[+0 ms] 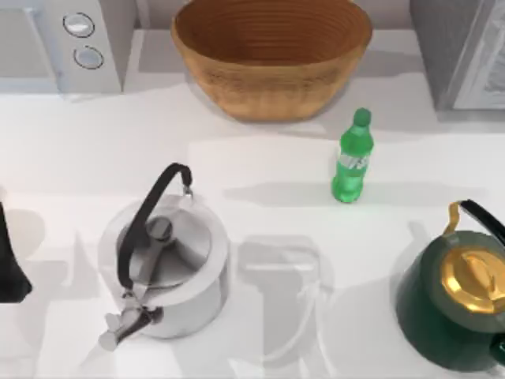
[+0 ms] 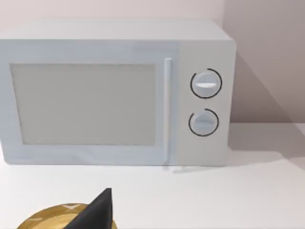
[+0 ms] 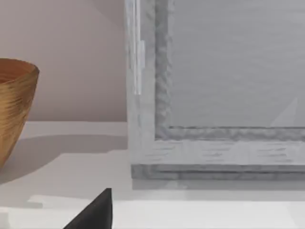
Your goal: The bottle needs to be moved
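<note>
Top view: the bottle (image 1: 352, 160) stands upright on the white surface (image 1: 260, 158), right of centre, just in front of the woven basket (image 1: 272, 51) and well apart from both kettles. Nothing touches it; the move is judged not yet begun, so approach, grasp, lift and placement all remain.

The left arm is a dark shape at the left edge of the surface; its pincer (image 2: 97, 210) appears as one dark tip in the left wrist view, and whether it is wide or narrow cannot be told. The right pincer (image 3: 97, 210) appears likewise in the right wrist view, its spread equally undecidable.

On the surface: a steel kettle (image 1: 170, 264) with a black handle at front left and a dark green kettle (image 1: 458, 304) with a gold lid at front right. Along the back stand a white microwave (image 2: 114, 90) at left, the basket at centre and a grey cabinet (image 3: 224, 90) at right, against a pale wall.
</note>
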